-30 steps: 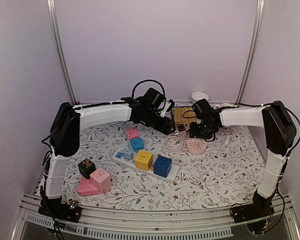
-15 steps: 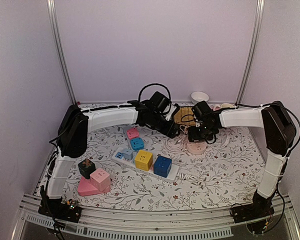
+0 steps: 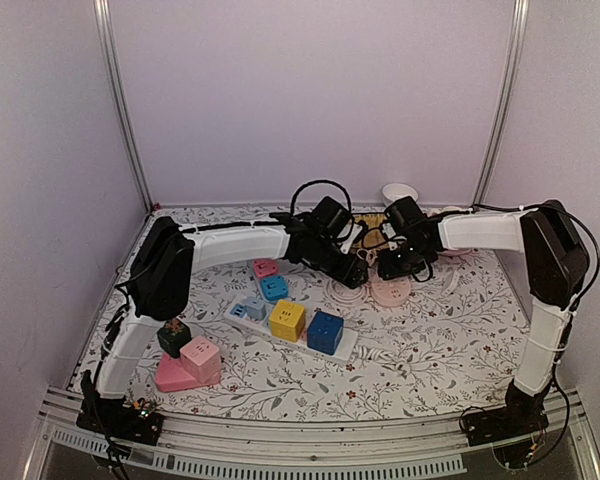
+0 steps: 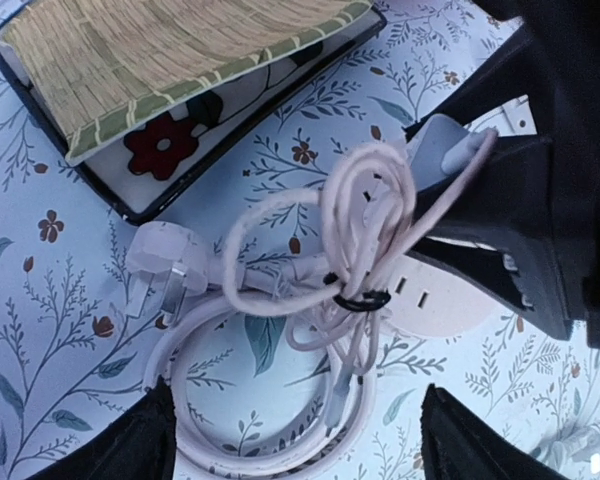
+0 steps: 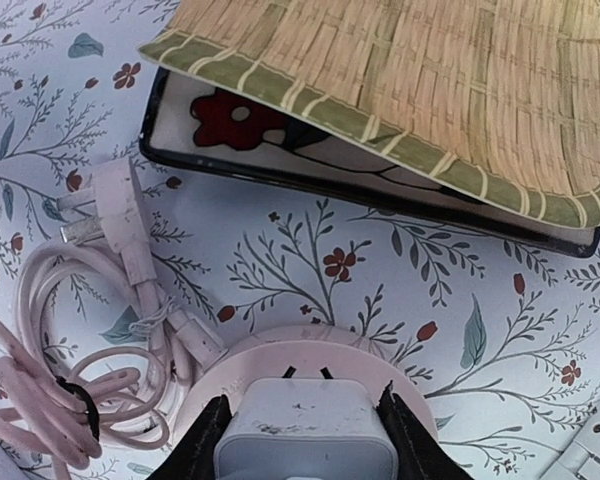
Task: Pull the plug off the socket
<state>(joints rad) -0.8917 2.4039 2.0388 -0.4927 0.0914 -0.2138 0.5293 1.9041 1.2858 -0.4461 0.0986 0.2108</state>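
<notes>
A round pink socket (image 5: 310,362) lies on the floral table; it also shows in the top view (image 3: 390,292) and the left wrist view (image 4: 442,303). A white plug (image 5: 305,432) stands on it, with its thin cable looped away. My right gripper (image 5: 305,447) is shut on the plug, one finger on each side. I cannot tell whether its pins are seated. My left gripper (image 4: 310,450) is open and empty, hovering over the coiled white cable (image 4: 280,400) just left of the socket. In the top view both grippers meet there, left (image 3: 358,262) and right (image 3: 392,268).
A black floral tray with a woven mat (image 5: 460,90) lies just behind the socket. The socket's own mains plug (image 4: 158,262) lies by the coil. A white power strip with coloured cube adapters (image 3: 292,325) sits mid-table. Pink blocks (image 3: 190,365) stand front left, a white bowl (image 3: 400,191) at the back.
My left arm has swung right and down, bringing its open gripper over the cable coil beside the socket. My right gripper has stayed at the socket, shifting only slightly.
</notes>
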